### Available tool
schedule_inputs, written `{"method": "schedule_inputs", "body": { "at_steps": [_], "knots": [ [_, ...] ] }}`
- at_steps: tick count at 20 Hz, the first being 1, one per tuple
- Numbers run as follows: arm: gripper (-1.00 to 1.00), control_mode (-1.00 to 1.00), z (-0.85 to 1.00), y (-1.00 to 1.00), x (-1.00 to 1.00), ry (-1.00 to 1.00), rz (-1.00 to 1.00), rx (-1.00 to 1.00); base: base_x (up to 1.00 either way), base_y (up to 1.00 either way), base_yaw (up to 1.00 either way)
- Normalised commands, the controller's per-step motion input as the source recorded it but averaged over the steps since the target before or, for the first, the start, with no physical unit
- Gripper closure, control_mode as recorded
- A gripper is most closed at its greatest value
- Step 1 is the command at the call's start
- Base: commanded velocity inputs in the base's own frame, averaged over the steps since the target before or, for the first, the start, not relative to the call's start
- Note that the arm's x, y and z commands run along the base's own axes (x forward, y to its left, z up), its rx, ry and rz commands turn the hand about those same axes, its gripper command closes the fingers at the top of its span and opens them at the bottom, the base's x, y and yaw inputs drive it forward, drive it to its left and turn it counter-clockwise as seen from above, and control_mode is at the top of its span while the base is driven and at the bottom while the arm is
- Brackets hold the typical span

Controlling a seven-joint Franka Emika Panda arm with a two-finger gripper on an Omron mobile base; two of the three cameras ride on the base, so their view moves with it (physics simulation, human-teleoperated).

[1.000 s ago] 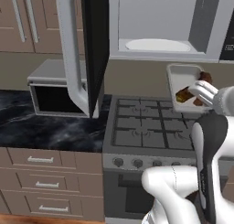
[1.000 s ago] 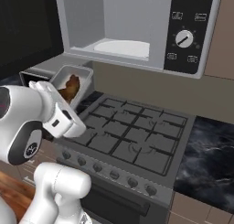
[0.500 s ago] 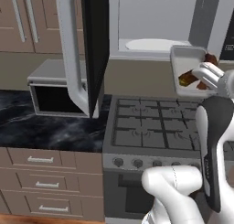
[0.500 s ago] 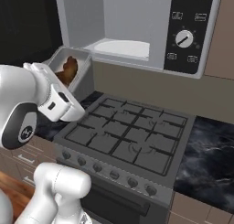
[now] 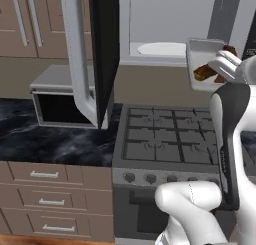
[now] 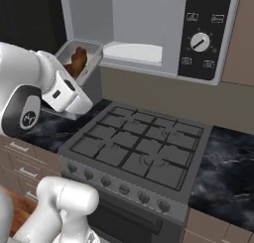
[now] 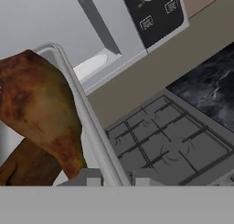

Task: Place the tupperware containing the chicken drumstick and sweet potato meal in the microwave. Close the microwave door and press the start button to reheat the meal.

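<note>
Rising over the last sec, the arm had carried the tupperware [image 6: 77,61] from just above the stove [image 6: 136,150] up to the level of the microwave [image 5: 165,29] mouth. That put the insert step well underway, but the box was still outside the cavity, off to its side, so a sideways/forward push into the opening was probably next.

The microwave door [image 5: 97,54] hung wide open w/ its silver looped handle toward the camera; closing it and pressing start were not yet done. In the left base view the container sat tilted at the cavity's right edge; in the right base view it hung just left of the opening, above the counter [image 6: 223,157]. A white plate lay on the cavity floor, where the box would prob. land.

The gripper [image 7: 112,177] had its jaws narrowed onto the tupperware rim, clamped on the thin wall w/ only a small gap between the tips. The chicken drumstick [image 7: 39,113] lay inside, narrow end down toward the jaws in the hand view, w/ a darker brown piece under it, likely the sweet potato.

The control panel [image 6: 203,33] showed a round dial and small buttons; markings were too small to read. No brand name was legible anywhere.
</note>
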Motion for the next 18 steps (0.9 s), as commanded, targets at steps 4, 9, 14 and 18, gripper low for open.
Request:
{"method": "schedule_inputs", "body": {
  "at_steps": [4,9,14,18],
  "knots": [
    [1.00,-1.00,0.00,-0.06,0.34,0.00,0.00,0.00,0.00,0.00,0.00],
    [1.00,-1.00,0.00,-0.17,0.42,0.00,0.00,0.00,0.00,0.00,0.00],
    [1.00,-1.00,0.00,-0.09,0.44,0.00,0.00,0.00,0.00,0.00,0.00],
    [1.00,-1.00,0.02,-0.10,0.53,0.02,0.00,-0.01,0.00,0.00,0.00]
  ]
}}
